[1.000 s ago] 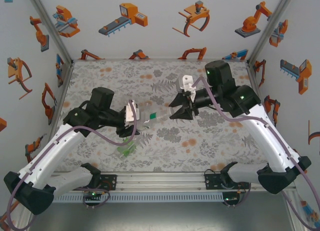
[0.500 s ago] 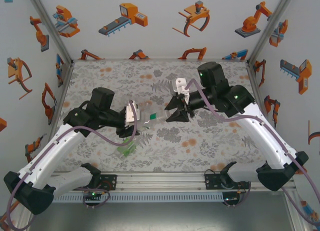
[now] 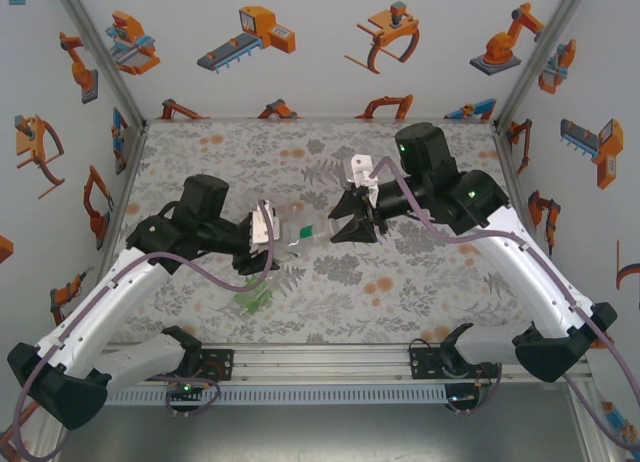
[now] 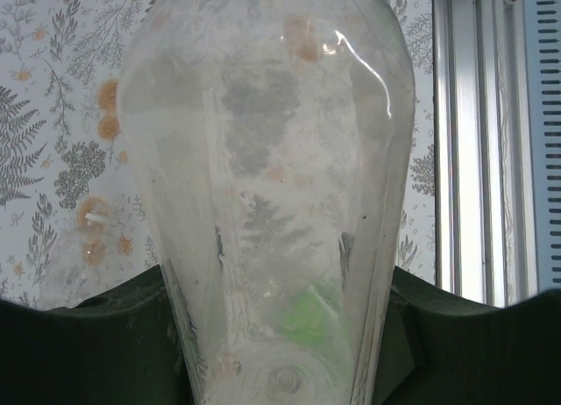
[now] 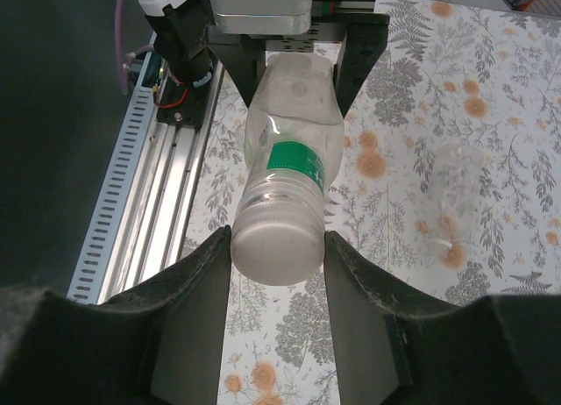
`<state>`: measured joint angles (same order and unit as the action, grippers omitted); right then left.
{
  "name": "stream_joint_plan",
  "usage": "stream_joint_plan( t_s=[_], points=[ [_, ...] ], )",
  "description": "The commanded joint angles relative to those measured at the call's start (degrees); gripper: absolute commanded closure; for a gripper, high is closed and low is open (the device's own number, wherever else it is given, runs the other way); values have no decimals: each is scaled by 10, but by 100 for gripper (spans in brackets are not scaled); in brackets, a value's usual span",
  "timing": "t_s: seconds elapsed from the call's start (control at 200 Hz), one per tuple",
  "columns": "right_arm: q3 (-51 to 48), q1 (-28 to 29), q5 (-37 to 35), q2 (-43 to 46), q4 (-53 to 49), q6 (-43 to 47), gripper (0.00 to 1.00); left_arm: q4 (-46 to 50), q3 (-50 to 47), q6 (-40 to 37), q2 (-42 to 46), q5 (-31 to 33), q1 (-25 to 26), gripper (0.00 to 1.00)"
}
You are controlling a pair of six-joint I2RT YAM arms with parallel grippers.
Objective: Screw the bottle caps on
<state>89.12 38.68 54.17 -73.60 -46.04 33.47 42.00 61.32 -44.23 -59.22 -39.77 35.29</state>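
while left gripper [image 3: 270,244] clamps the clear plastic bottle [image 5: 294,124], right gripper [image 5: 278,241] seemingly pinches its white cap [image 5: 273,252]. green label [image 5: 296,162] illegible.

far table [image 3: 250,147] lies open; green bottle [image 3: 252,298] blocks the near-left.

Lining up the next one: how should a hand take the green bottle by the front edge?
Probably mid-body, from straight above, closing across its round sides. The green bottle lies flat on the table, leaving only that approach free; its neck end is unclear.
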Motion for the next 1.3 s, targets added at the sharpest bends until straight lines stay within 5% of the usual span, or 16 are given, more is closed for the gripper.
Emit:
stream_joint_plan(
  t_s=[0.0, 1.297],
  points=[
    [0, 5, 8, -3, 6, -2, 100, -10, 16, 2, 3, -26, 4, 100],
    [-3, 49, -44, -11, -20, 66, 100, -14, 25, 15, -4, -92, 4, 100]
  ],
)
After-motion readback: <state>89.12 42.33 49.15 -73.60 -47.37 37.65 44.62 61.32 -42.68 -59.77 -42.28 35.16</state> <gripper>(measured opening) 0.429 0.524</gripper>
